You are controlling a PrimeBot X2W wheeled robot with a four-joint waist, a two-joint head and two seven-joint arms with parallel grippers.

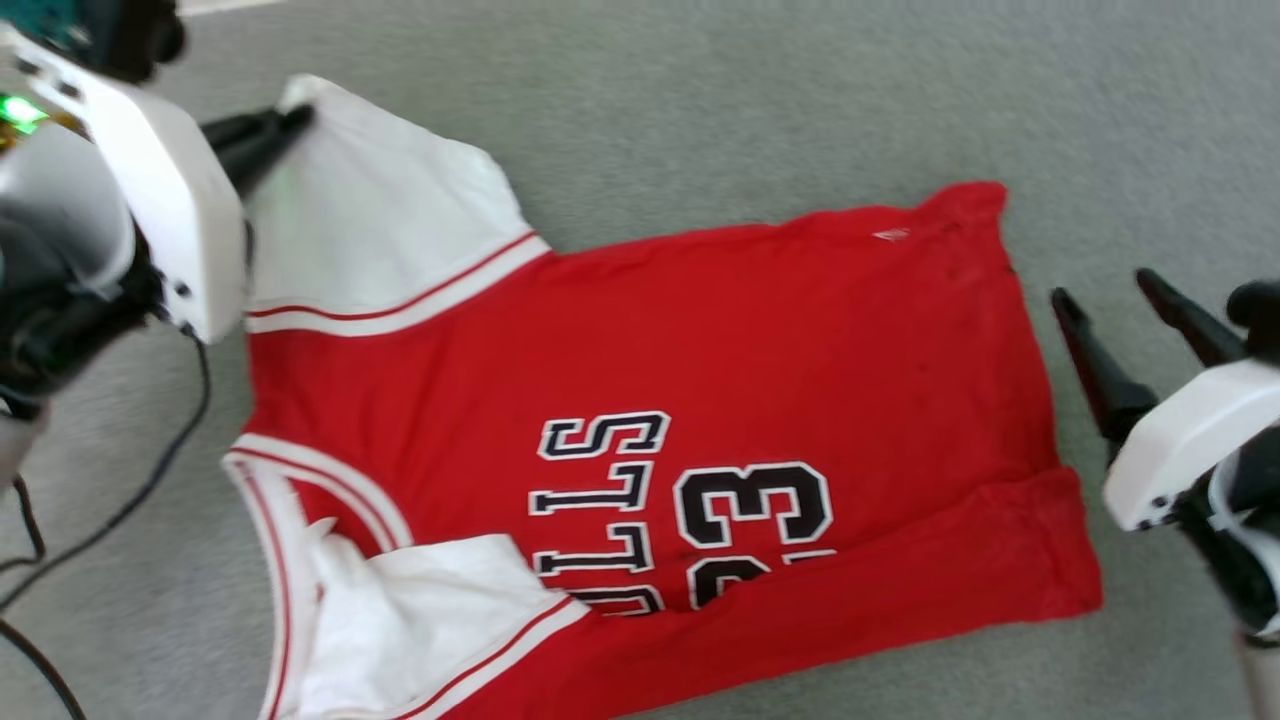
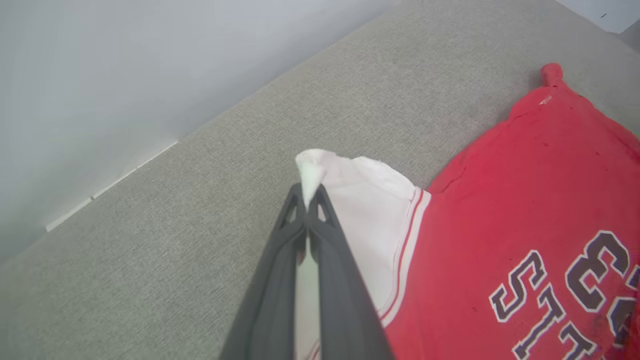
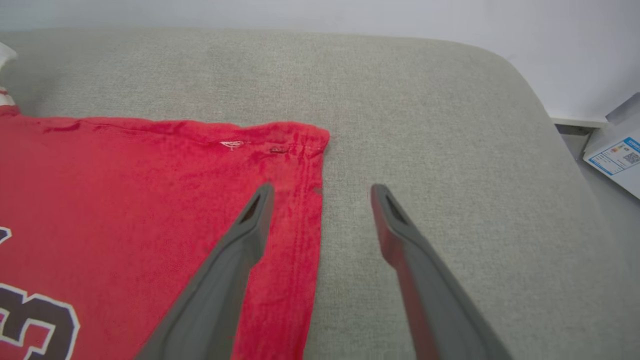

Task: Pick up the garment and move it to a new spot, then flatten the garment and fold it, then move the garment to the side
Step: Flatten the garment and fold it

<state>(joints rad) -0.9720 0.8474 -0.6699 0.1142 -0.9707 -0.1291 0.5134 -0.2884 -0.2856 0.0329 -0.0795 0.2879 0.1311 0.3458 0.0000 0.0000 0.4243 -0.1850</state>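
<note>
Closest to the robot, the garment [image 1: 700,350] is already folded in. A long red flap [image 1: 900,570] along its near side is turned up over the front and hides the lower part of the lettering [image 1: 600,510]. The near sleeve [image 1: 430,620] lies doubled back onto the chest beside the neckline [image 1: 300,500]. The shirt rests front up on the grey upholstered surface [image 1: 800,100], its long axis running across the robot's front: neckline to the robot's left, hem [image 1: 1030,380] to its right (so each arm has one end to itself).

At the hem end the right claw [image 1: 1100,287] has its two fingers spread, with nothing between them. In its wrist view it straddles the hem's edge close to the far corner, one finger over red cloth and the other over bare upholstery. Whether it touches the cloth cannot be told.

Farthest out, at the far left, the left claw [image 1: 285,125] is pinched tight on the corner of the far sleeve [image 1: 400,230]. In its wrist view a white tip of cloth pokes out past the fingertips [image 2: 295,200].

This looks like the folding stage. The held sleeve points away and leftward from the body, so a move back over the front would likely fold it in. The right arm is the nearer one for the hem and the turned-up flap.
</note>
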